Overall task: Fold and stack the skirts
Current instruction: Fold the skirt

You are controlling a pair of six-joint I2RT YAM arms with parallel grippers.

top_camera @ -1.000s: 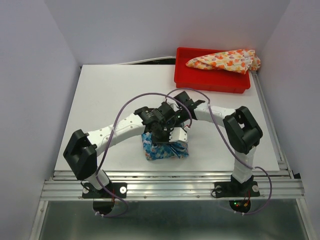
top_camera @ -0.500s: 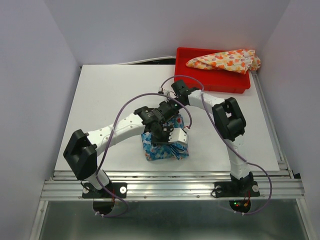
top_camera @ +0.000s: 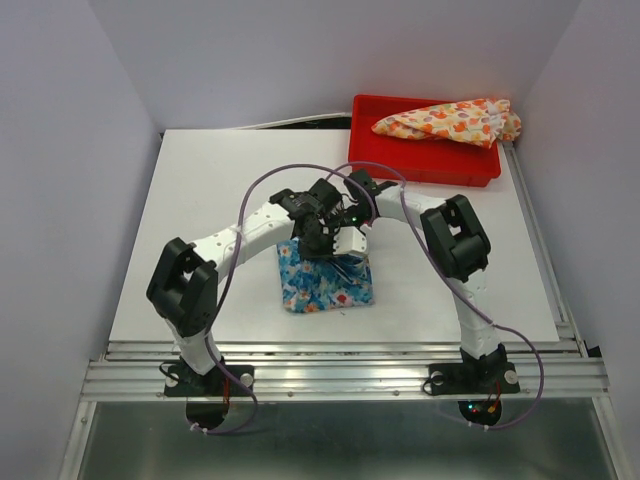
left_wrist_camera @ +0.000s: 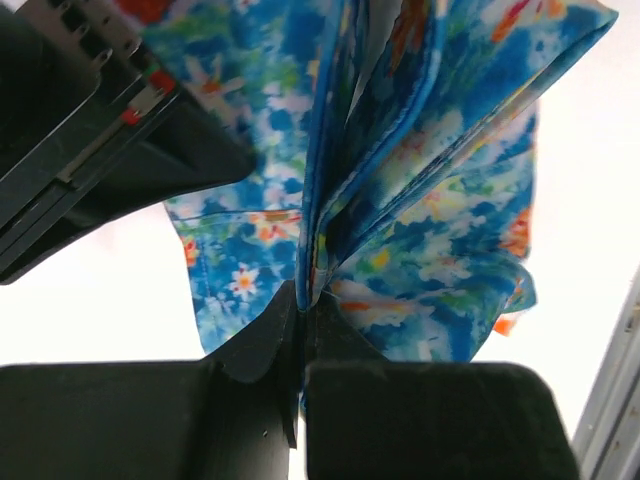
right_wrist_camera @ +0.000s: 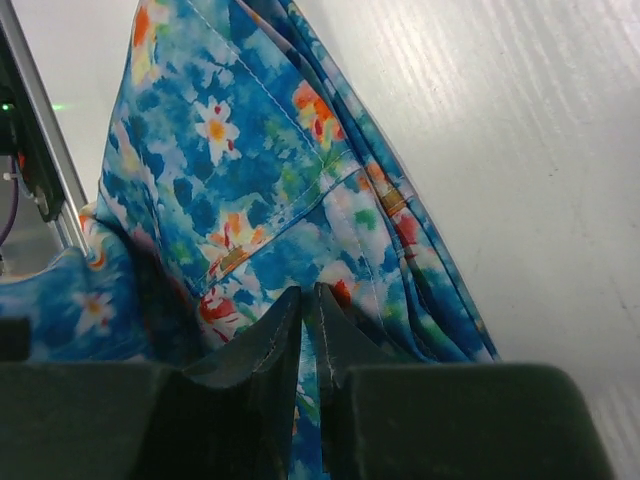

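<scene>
Blue skirt (top_camera: 325, 285) held by two claws.
Left claw (left_wrist_camera: 300, 300) clenched on cloth, right claw (right_wrist_camera: 308, 300) seemingly too; a thin layer could be dropped.

A robotics lab test cell: a left arm (top_camera: 232, 240) and a right arm (top_camera: 456, 238) (purple cables (top_camera: 262, 180) looping along them) bolted to an aluminium rail (top_camera: 340, 377) at the near edge of a white desk (top_camera: 215, 185), boxed in by plain pale walls (top_camera: 60, 150)

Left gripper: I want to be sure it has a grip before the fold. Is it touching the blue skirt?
Touching. The left wrist view shows the left gripper shut, with a fold of the blue skirt pinched between its fingertips.
</scene>
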